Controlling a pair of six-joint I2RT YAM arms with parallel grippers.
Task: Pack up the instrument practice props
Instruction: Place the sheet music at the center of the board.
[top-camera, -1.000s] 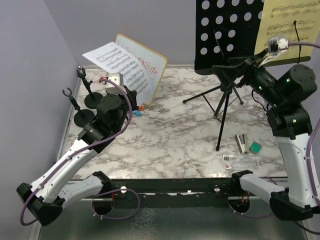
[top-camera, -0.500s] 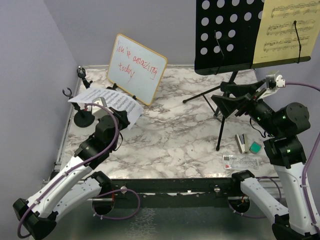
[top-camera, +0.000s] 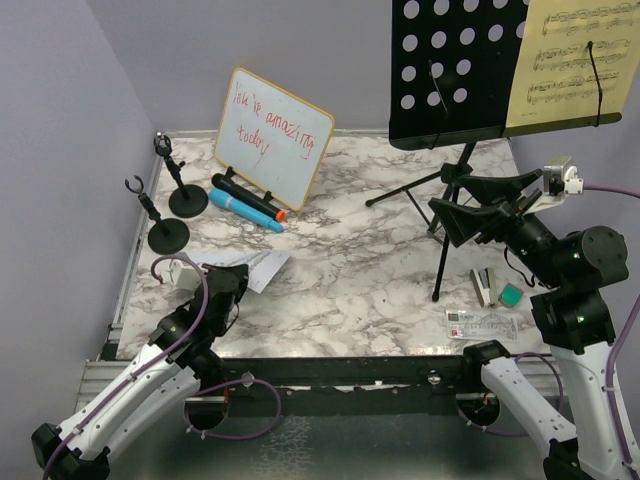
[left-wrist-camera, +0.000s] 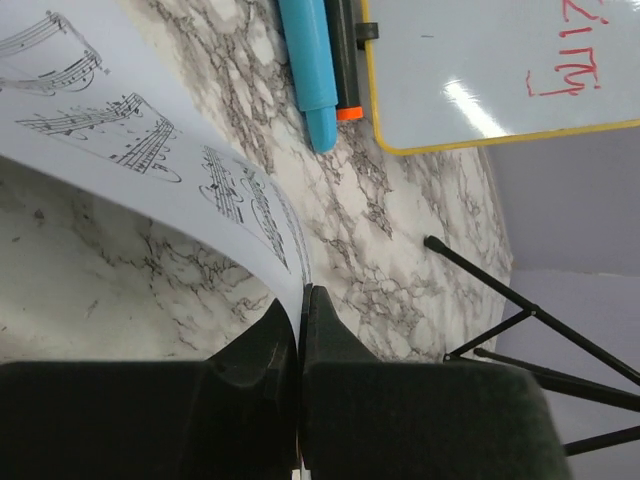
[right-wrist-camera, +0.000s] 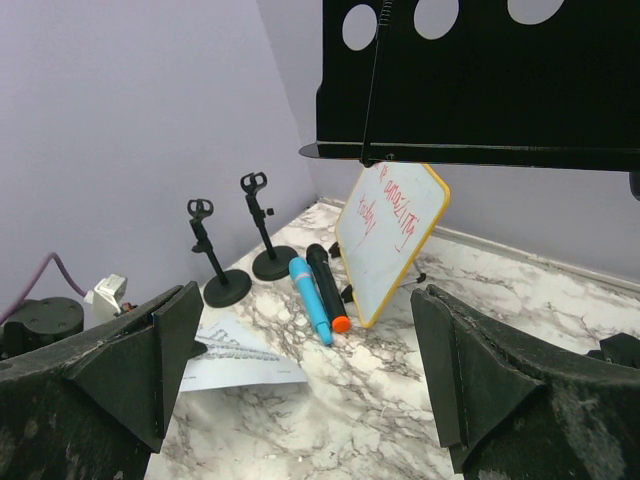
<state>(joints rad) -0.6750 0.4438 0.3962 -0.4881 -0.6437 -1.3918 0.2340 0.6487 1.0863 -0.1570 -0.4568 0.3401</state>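
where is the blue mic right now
In the top view, the blue microphone lies left of centre, beside the black microphone, just in front of the whiteboard.

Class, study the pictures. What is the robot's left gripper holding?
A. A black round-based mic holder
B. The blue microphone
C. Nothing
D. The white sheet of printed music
D: the left wrist view shows the left gripper shut on the edge of the white sheet of printed music, while the blue microphone lies apart beside the wood-framed whiteboard.
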